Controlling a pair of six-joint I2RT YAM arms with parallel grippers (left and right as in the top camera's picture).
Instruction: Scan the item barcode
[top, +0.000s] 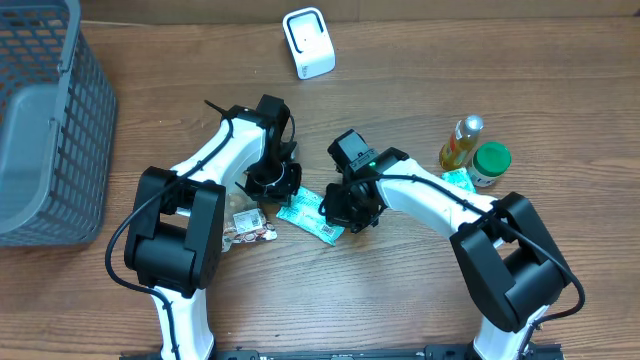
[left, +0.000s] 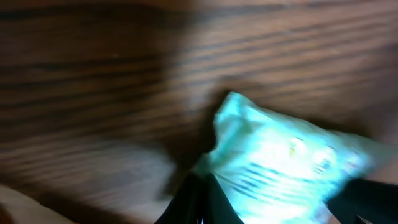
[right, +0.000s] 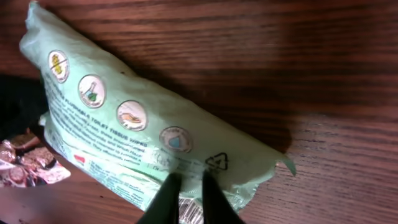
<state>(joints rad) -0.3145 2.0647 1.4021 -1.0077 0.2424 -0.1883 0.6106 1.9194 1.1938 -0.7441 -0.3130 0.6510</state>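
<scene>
Pack (right: 143, 118) lies flat on the table (right: 323, 74), stretching ahead and left of the right gripper (right: 188, 177), whose fingers are pinched nearly together on its near edge. The left gripper (top: 270, 182) is closed, with the pack's end just beside its tips. That view is blurred, so I cannot tell whether they touch. Wrappers (right: 25, 163) lie to the right gripper's left.

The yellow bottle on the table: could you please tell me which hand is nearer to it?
Right. The right hand sits left of the yellow bottle in the overhead view, at the green packet; the left hand lies farther left, beyond that packet.
</scene>
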